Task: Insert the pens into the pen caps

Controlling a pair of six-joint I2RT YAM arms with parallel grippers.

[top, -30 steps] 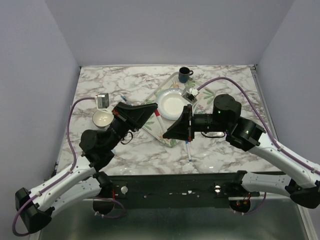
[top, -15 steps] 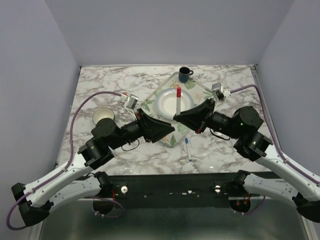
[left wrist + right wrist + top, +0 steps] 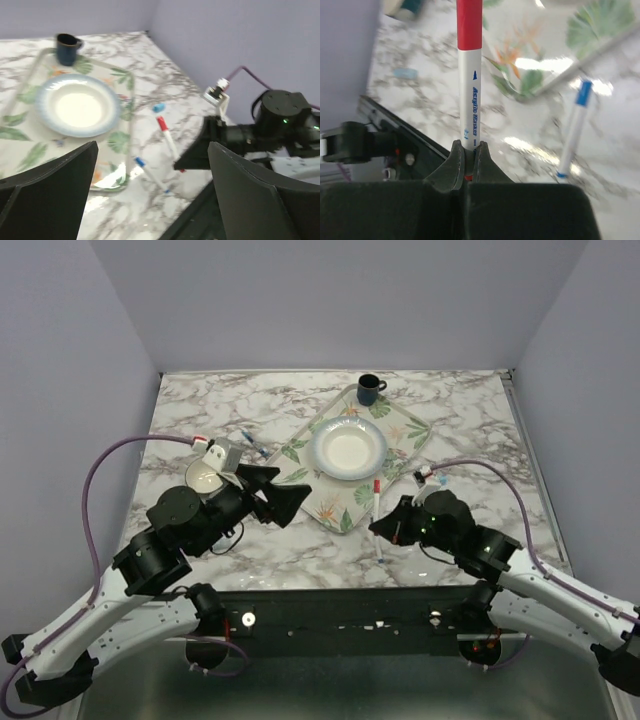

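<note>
My right gripper (image 3: 386, 524) (image 3: 468, 148) is shut on the tail of a white marker (image 3: 376, 502) (image 3: 470, 100). A red cap (image 3: 469, 24) sits on the marker's far end. The marker points away from the gripper, over the table by the tray's near corner. A second white marker with a blue cap (image 3: 378, 546) (image 3: 573, 131) (image 3: 150, 173) lies flat on the marble just in front. A loose light-blue cap (image 3: 158, 107) (image 3: 405, 73) rests on the table right of the tray. My left gripper (image 3: 283, 492) (image 3: 152, 146) hangs wide open and holds nothing, left of the tray's near corner.
A leaf-patterned tray (image 3: 404, 426) holds a white plate (image 3: 347, 448) and a dark mug (image 3: 369, 389). A small bowl (image 3: 203, 476) sits at the left beside my left arm. A thin blue pen (image 3: 252, 442) lies left of the tray. The table's near edge runs just below both grippers.
My left gripper has opened wide and drawn back left, off the marker. The right arm carried the red-capped marker from over the plate down toward the near edge.
</note>
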